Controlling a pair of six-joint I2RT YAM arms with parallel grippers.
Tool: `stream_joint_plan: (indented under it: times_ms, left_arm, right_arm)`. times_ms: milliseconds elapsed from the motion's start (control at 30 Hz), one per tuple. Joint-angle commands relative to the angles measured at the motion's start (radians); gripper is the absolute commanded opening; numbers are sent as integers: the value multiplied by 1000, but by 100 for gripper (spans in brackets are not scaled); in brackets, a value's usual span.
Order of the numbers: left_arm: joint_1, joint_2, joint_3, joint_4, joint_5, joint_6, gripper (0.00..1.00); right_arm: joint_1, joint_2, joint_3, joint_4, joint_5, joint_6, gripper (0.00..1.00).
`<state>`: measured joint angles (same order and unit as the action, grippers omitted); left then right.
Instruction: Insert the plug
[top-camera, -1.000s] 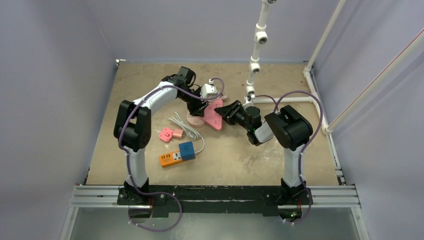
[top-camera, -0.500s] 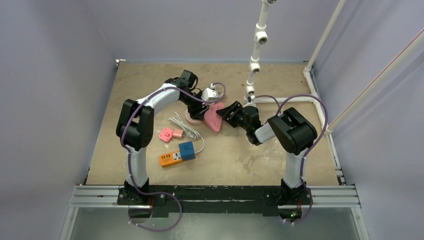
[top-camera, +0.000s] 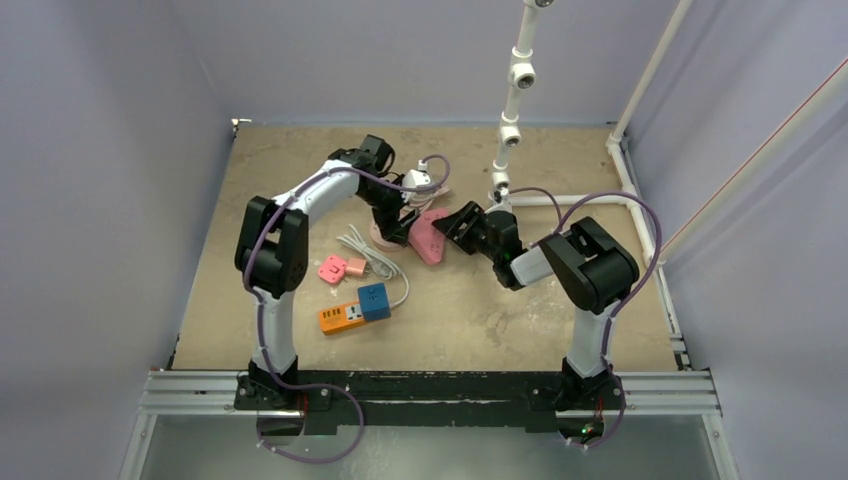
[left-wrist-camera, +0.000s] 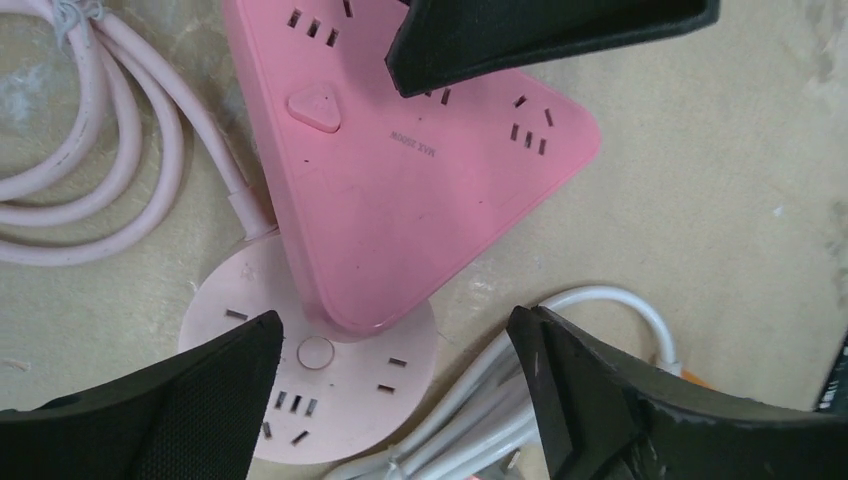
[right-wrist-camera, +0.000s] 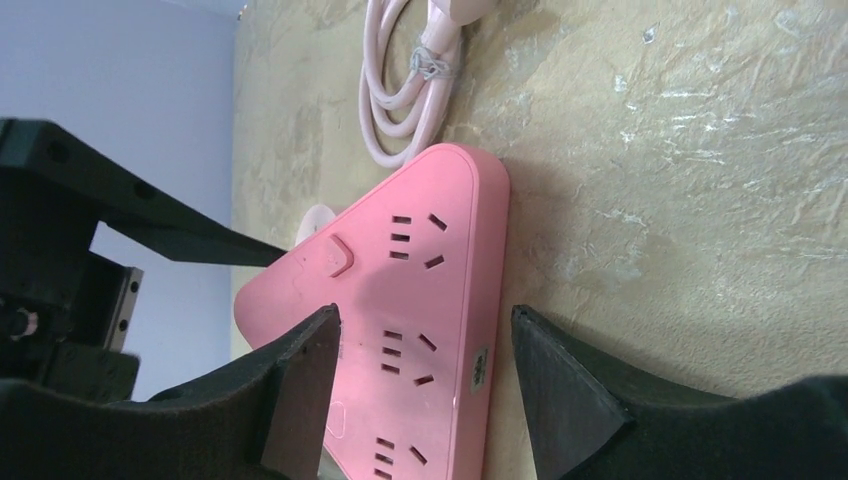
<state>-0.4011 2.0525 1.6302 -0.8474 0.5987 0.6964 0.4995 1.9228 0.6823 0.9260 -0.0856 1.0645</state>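
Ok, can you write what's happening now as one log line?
left pincer: open | right pincer: open | triangle strip: partly over round strip

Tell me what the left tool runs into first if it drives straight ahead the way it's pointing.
Most likely the pink triangular power strip: its corner lies right ahead of the open left tool, overlapping the round pink socket. Depth is unclear, so how far off it is can't be judged.

Scuffed tan tabletop (top-camera: 480, 310): pink triangular power strip (left-wrist-camera: 400, 190) beneath the right gripper (right-wrist-camera: 425, 315), round pink socket (left-wrist-camera: 330, 400) and white cord (left-wrist-camera: 600, 297) beneath the left gripper (left-wrist-camera: 395, 325).
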Motion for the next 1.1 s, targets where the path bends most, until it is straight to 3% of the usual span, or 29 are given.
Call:
stream_joint_plan:
  times_ms: [0,200,333,433,500,567,600,633,700,733,900,1000,1067]
  left_arm:
    - [2,-116,59,-33,16,-64,97]
    - [22,-216,83,44,-12,-164,99]
    - [102,-214,103,146,86,-307,99]
    - [124,-188,200,83,167,-256,99]
    - [119,-236,172,161,183,-248,99]
    - [122,-296,44,376,-17,-408,99]
    - [125,-308,-16,418,-167,-498,99]
    - [127,-300,-32,410,-201,-526,99]
    - [124,-215,75,243,-20,-347,99]
    - [111,-191,106,207,-3,-328,99]
    - [25,-255,-52,400,-74,-362,99]
    - [-15,-235,-71,382,-127,-349,98]
    - [-22,-212,-69,353,-175,-341,92]
  right_arm:
    - [8,-49,15,-20,39,-39,66]
    - [8,-62,32,-42,48,-62,66]
    - [11,-72,29,-47,52,-72,66]
    - [11,-77,21,-50,52,-78,66]
    - [12,-79,11,-42,49,-77,66]
    - [11,-76,6,-35,45,-77,66]
    - [11,-76,4,-31,43,-75,66]
    - [11,-77,3,-30,42,-75,66]
    - [11,-84,0,-29,35,-77,66]
    - [11,-87,-2,-28,30,-77,66]
    - [10,-91,-10,-12,5,-63,66]
    - [11,-92,-23,9,1,-54,66]
    - [11,-91,-29,17,-3,-52,66]
